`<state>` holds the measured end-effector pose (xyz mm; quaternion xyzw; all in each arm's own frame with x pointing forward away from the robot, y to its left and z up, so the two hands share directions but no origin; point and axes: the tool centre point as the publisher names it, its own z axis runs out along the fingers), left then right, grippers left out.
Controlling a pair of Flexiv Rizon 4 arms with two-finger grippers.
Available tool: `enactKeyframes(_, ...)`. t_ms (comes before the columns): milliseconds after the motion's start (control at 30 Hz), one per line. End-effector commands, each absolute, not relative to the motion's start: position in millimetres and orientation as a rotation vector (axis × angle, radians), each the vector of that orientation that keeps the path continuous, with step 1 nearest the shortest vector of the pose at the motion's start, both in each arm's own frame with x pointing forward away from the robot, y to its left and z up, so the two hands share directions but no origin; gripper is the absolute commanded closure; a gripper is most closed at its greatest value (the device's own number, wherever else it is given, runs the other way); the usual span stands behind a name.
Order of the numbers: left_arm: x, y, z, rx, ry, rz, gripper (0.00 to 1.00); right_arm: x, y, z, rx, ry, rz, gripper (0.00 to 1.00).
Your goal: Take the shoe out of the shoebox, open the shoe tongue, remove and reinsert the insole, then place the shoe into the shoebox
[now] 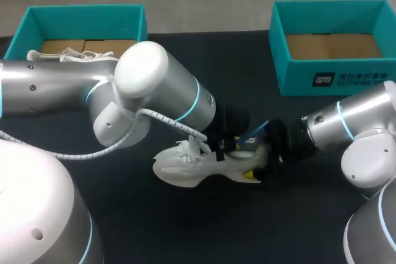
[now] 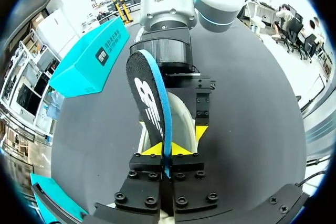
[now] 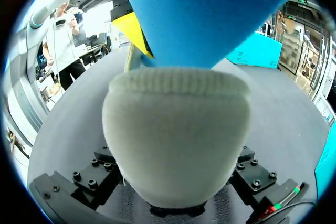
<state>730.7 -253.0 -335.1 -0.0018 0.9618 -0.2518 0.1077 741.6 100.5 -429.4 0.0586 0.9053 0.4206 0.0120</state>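
Left claw (image 2: 167,150) on insole (image 2: 149,98), right claw (image 1: 249,160) on shoe (image 1: 192,168); second shoe (image 1: 71,57) in shoebox (image 1: 86,15)

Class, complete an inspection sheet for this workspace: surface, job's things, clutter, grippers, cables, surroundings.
surface: dark table.
job's things: white shoe on the table; blue insole partly out of it; left shoebox holds a second shoe; right shoebox empty.
clutter: nothing seen.
grippers: left gripper shut on the blue insole; right gripper shut on the white shoe's heel.
cables: white conduit on the left arm.
surroundings: nothing seen reaching over the table.
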Motion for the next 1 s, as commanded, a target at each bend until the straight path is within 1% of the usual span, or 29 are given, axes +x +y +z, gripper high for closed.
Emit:
enactKeyframes(33, 726, -247, -325, -0.010, 2.827, -0.776, 1.00, 741, 101, -432, 0.184, 2.823, 1.306, 1.00)
enactKeyframes(400, 721, -246, -284, -0.005, 2.836, -1.019, 1.00, 741, 101, -432, 0.184, 2.823, 1.306, 1.00)
enactKeyframes(633, 724, -256, -261, 0.045, 2.813, -1.078, 1.00, 741, 101, -432, 0.184, 2.823, 1.306, 1.00)
enactKeyframes(1000, 716, -267, -208, 0.172, 2.750, -1.283, 1.00, 741, 101, -432, 0.184, 2.823, 1.306, 1.00)
